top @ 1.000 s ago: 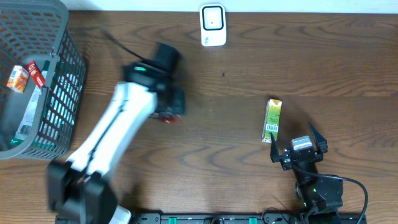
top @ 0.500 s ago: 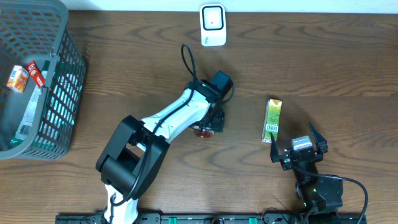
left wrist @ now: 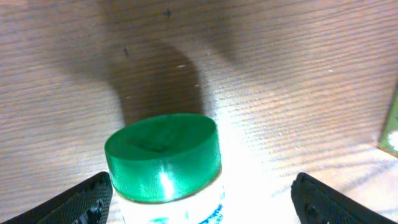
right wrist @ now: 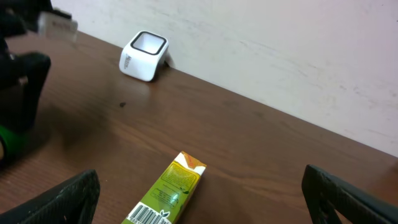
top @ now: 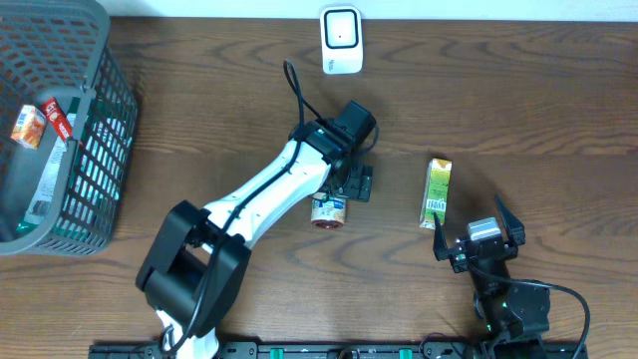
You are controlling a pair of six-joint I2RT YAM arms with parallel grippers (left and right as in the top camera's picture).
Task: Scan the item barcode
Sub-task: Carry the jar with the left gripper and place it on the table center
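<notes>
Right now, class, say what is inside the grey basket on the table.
Inside the basket: a small orange carton, a red packet and a pale wrapped pack. Anything beneath them or behind the mesh wall is hidden.

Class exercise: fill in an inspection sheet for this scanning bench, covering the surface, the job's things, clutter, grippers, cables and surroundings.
Surface: brown wood-grain table.
Job's things: white scanner at the far edge; green-lidded jar mid-table; green carton lying flat, barcode end towards the right arm.
Clutter: grey basket at the left, holding a small orange carton and a red packet.
Grippers: left gripper open, straddling the jar; right gripper open and empty, just short of the green carton.
Cables: black loop at the left arm's wrist; another cable by the right arm's base.
Surroundings: pale wall behind the table.
</notes>
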